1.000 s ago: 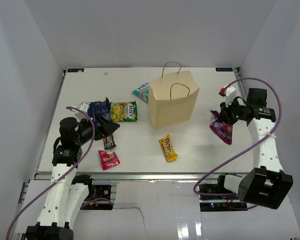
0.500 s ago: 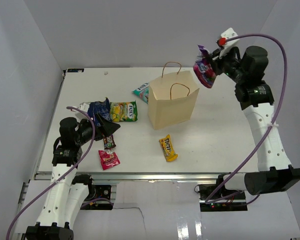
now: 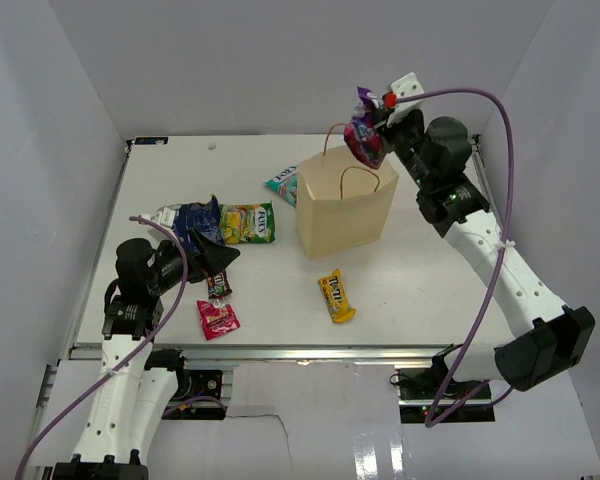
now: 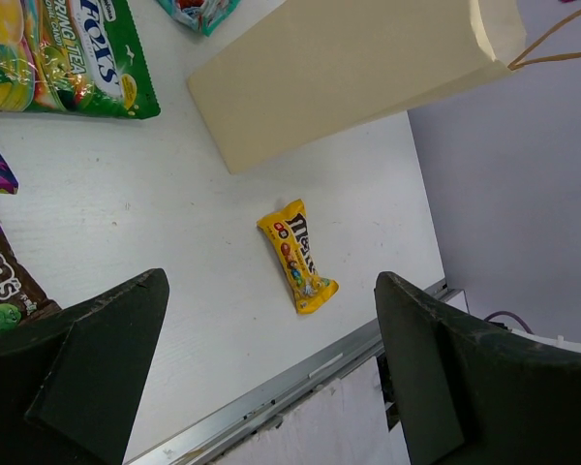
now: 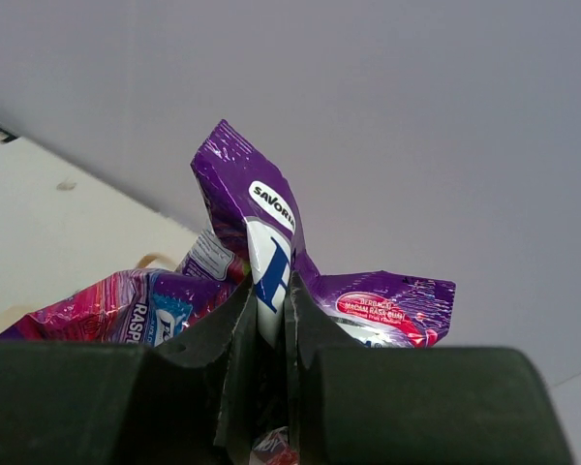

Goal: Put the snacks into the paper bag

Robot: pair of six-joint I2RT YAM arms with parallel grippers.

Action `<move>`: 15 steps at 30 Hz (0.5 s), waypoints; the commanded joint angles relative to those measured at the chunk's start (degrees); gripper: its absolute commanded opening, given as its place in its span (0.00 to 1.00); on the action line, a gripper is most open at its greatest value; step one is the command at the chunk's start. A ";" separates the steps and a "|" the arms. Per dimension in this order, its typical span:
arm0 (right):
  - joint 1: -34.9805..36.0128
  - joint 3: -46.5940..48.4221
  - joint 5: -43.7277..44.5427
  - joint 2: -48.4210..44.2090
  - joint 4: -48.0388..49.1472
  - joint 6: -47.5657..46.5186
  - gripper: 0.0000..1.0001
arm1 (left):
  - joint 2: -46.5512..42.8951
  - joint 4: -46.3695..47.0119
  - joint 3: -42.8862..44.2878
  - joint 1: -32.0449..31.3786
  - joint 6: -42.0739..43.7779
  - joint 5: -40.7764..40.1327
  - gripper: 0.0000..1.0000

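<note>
Holdings, largest first.

1. Counter [image 3: 430, 290]: white and flat. It carries everything below except item 3.
2. Paper bag [image 3: 345, 215]: tan kraft, upright near the middle of the counter. Its mouth is open and its two loop handles stand up.
3. Purple bag [image 3: 364, 140]: we find it off the counter, clenched at its crimped end in the right hand [image 3: 378, 130]. It hangs below that hand, just over the right side of the paper bag's open mouth, close to the rear handle. The right wrist view shows both black fingers [image 5: 223, 339] pinched tight on the foil.
4. Dark blue bag [image 3: 195, 220]: crumpled, at the left of the counter, just behind the left hand [image 3: 218, 252]. We see that hand released, with its fingers spread wide, well above the counter and gripping nothing.
5. Green-yellow pack [image 3: 248, 223]: flat, between the dark blue bag and the paper bag.
6. Yellow candy bag [image 3: 336, 296]: alone in front of the paper bag, well apart from both hands.
7. Pink-red packet [image 3: 218, 319]: near the front edge, in front of the left hand.
8. Teal packet [image 3: 282, 183]: behind the paper bag's left corner.
9. Brown bar [image 3: 218, 283]: just beside the left hand, between it and the pink-red packet.
</note>
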 commanded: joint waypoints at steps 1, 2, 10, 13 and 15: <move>3.91 -6.21 2.23 -5.15 9.97 1.80 0.08 | -0.01 -0.31 1.56 0.11 -0.07 0.50 0.98; 4.44 -7.97 2.57 -6.37 10.67 2.41 0.08 | 0.08 -0.31 1.65 0.11 -0.07 0.67 0.98; 5.33 -13.69 3.20 -7.18 11.73 2.50 0.32 | 2.10 1.18 1.47 0.11 -1.03 1.82 0.98; 5.33 -14.40 2.31 -7.18 11.21 2.15 0.47 | 3.42 2.68 0.95 0.11 -2.35 2.52 0.98; 5.33 -14.31 2.22 -7.18 10.77 1.98 0.52 | 4.30 3.21 0.94 0.11 -3.14 2.96 0.98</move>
